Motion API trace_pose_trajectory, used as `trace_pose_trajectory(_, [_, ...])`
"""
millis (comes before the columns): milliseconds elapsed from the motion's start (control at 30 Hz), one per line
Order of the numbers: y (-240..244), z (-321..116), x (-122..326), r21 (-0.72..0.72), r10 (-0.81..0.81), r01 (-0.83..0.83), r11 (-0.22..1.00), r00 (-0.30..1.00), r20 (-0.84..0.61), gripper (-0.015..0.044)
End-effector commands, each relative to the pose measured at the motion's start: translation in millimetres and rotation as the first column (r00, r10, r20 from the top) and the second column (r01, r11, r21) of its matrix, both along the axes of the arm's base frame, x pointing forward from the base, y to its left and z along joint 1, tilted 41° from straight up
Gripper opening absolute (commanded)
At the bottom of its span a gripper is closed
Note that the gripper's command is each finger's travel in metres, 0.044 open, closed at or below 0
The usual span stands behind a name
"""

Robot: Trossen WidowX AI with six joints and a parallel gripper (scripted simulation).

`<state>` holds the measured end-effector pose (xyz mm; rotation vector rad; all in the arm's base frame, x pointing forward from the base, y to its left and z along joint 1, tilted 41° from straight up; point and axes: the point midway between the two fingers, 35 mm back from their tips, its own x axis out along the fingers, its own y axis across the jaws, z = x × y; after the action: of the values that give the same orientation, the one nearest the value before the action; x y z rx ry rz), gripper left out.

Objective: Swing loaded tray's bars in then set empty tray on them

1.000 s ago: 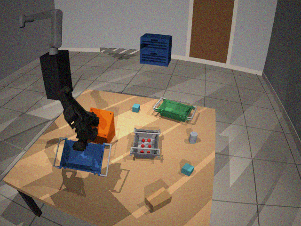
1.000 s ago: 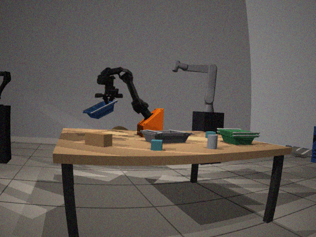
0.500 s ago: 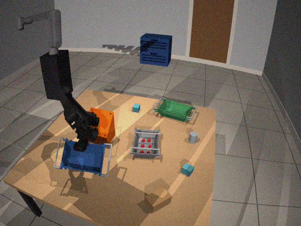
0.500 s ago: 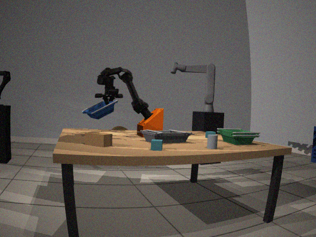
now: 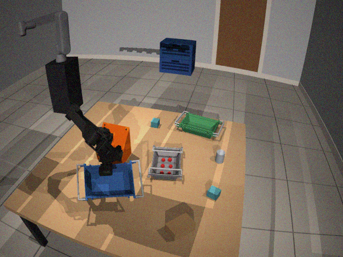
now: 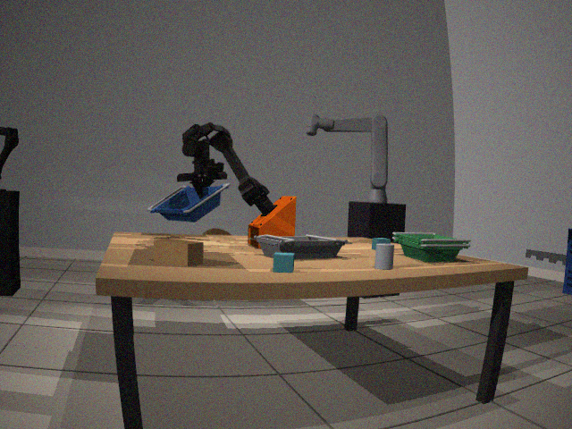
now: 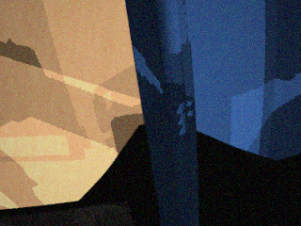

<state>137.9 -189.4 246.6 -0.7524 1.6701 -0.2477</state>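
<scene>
My gripper [image 5: 105, 169] [image 6: 199, 189] [image 7: 156, 132] is shut on the long side wall of the empty blue tray [image 5: 110, 185] [image 6: 197, 212] [image 7: 226, 56]. The tray hangs well above the table, tilted in the exterior view, with its wire bars out past its ends. The loaded grey tray [image 5: 179, 163] [image 6: 300, 249] stands on the table to the right, holding several red blocks [image 5: 162, 166]. Its far bar [image 5: 167, 150] and near bar [image 5: 165, 169] both lie across its top, close to the ends. The fingertips are hidden in the top view.
A green tray [image 5: 199, 126] [image 6: 432, 251] stands at the back right. A grey cylinder [image 5: 220, 156] [image 6: 383, 256], two teal blocks [image 5: 155, 122] [image 5: 213, 193] and a brown block [image 5: 180, 217] [image 6: 195, 254] stand on the table. The orange mount [image 5: 121, 146] [image 6: 281, 219] is behind the blue tray.
</scene>
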Motion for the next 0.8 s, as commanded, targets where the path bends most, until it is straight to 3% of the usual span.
trace_pose_trajectory(0, [1.7, 3.9, 14.2, -0.008, 0.053, -0.053, 0.999, 0.999, -0.01, 0.0])
trace_pose_trajectory(767, [33.9, -38.1, 97.4, 0.103, 0.358, -0.343, 0.934, 0.907, -0.221, 0.0])
